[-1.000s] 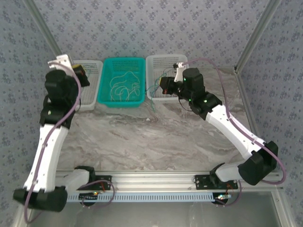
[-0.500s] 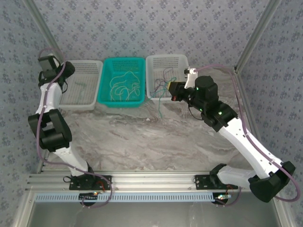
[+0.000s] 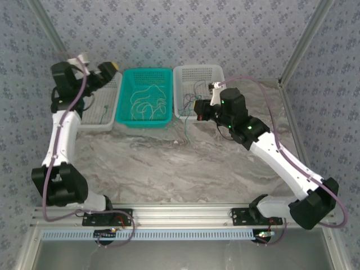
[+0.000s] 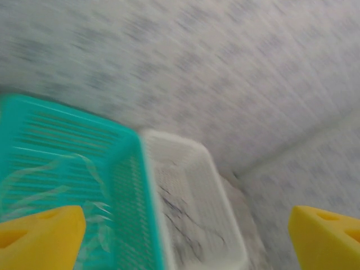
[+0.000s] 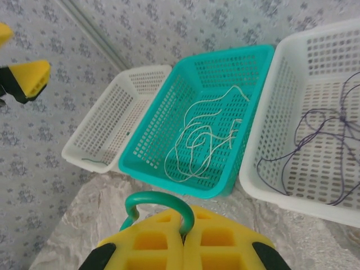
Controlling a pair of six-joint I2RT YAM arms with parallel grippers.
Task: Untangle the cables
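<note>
My right gripper (image 5: 184,228) is shut on the green cable (image 5: 157,197), which loops up above its yellow fingertips. From above, this gripper (image 3: 196,108) hovers at the right white basket's front edge, and the green cable (image 3: 187,128) dangles to the table. A pale whitish cable (image 5: 202,140) lies coiled in the teal basket (image 5: 169,169). The dark purple cable (image 5: 315,135) lies in the right white basket (image 5: 264,140). My left gripper (image 3: 107,72) is open and holds nothing, raised above the left white basket (image 3: 93,125). Its wrist view is blurred, with the yellow fingertips (image 4: 39,236) far apart.
A short dark strand (image 5: 93,162) lies in the left white basket (image 5: 112,112). The three baskets stand side by side against the patterned back wall. A metal frame post (image 3: 298,50) rises at the back right. Bare marble table (image 3: 180,169) stretches in front of the baskets.
The left arm has swung about and its gripper has gone from shut to open. The right gripper moved right, then back left, still holding the green cable.
</note>
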